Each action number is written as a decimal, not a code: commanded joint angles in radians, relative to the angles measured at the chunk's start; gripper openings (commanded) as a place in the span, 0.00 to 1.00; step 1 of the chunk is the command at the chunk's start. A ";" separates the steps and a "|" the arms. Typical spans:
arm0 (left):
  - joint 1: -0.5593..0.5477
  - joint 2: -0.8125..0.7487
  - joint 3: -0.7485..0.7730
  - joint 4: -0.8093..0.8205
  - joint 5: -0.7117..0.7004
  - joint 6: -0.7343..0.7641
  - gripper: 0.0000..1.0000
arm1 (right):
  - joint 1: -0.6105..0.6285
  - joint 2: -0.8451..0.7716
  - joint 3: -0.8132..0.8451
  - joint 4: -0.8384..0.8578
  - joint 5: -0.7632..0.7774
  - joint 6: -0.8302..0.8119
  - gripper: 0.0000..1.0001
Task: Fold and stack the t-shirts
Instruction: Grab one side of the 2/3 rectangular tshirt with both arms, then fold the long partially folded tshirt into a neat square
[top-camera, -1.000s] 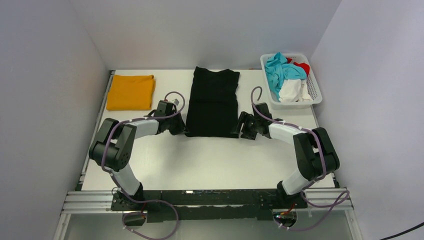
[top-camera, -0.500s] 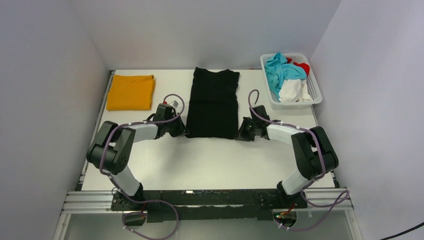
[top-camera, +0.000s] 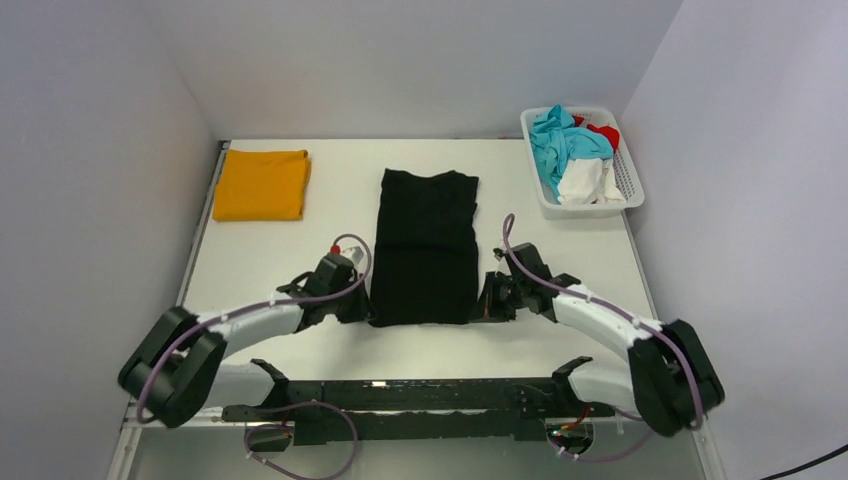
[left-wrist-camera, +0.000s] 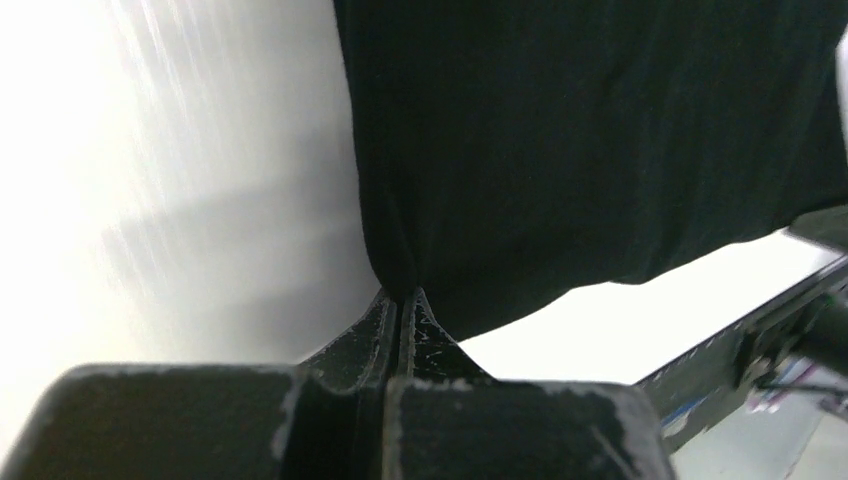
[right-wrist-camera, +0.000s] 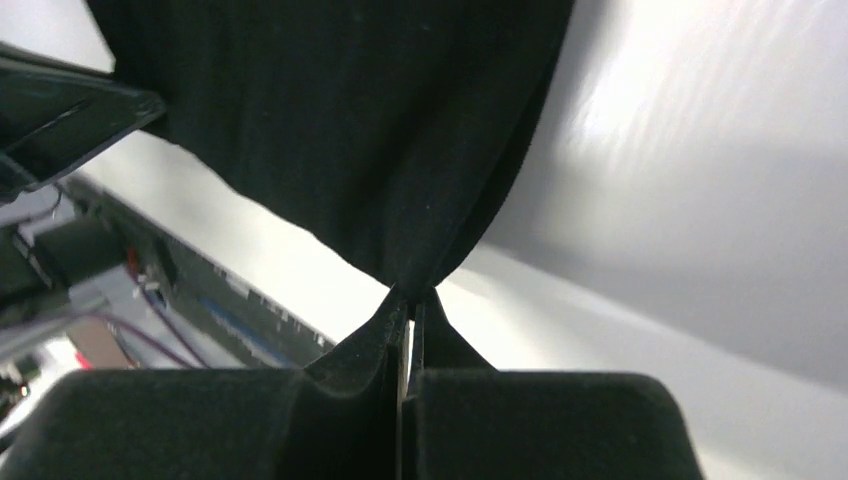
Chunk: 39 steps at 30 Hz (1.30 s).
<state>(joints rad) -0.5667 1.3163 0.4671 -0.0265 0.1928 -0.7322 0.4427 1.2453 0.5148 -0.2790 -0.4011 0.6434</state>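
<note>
The black t-shirt (top-camera: 425, 245) lies flat as a long strip in the middle of the top view, with its near hem toward the lower middle. The left pincer (top-camera: 363, 308) is clenched on its lower left corner and the right pincer (top-camera: 484, 308) on its lower right corner. Each wrist view shows the fingers pressed together with a fold of black cloth pinched between the tips and drawn up into a small peak. The orange-yellow t-shirt (top-camera: 262, 184) sits folded in the upper left, well apart from the black one, with bare tabletop (top-camera: 270, 250) between them. In the upper right a white lattice basket (top-camera: 590, 209) holds a heap of a turquoise garment (top-camera: 562, 145), a white garment (top-camera: 585, 182) and a red garment (top-camera: 603, 131); it stands near the black shirt's far right corner but apart from it. Nothing lies on the black cloth or across the path between the two shirts. Purple cables (top-camera: 350, 243) loop above each wrist. The tabletop is white, smooth and glossy, catching streaks of light in the wrist views. A dark metal rail (top-camera: 420, 392) runs along its near edge at the bottom of the frame, and plain pale grey walls (top-camera: 420, 60) close in the left, far and right sides
</note>
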 joint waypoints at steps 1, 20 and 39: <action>-0.099 -0.191 -0.059 -0.303 -0.089 -0.075 0.00 | 0.060 -0.167 -0.037 -0.118 -0.070 0.011 0.00; -0.109 -0.464 0.229 -0.348 -0.283 0.079 0.00 | 0.074 -0.262 0.263 -0.060 0.190 -0.027 0.00; 0.204 0.217 0.838 -0.199 -0.220 0.272 0.00 | -0.133 0.271 0.696 0.146 0.283 -0.100 0.00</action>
<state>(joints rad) -0.3977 1.4422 1.2011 -0.2684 -0.0357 -0.5289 0.3458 1.4494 1.1252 -0.2073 -0.1074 0.5781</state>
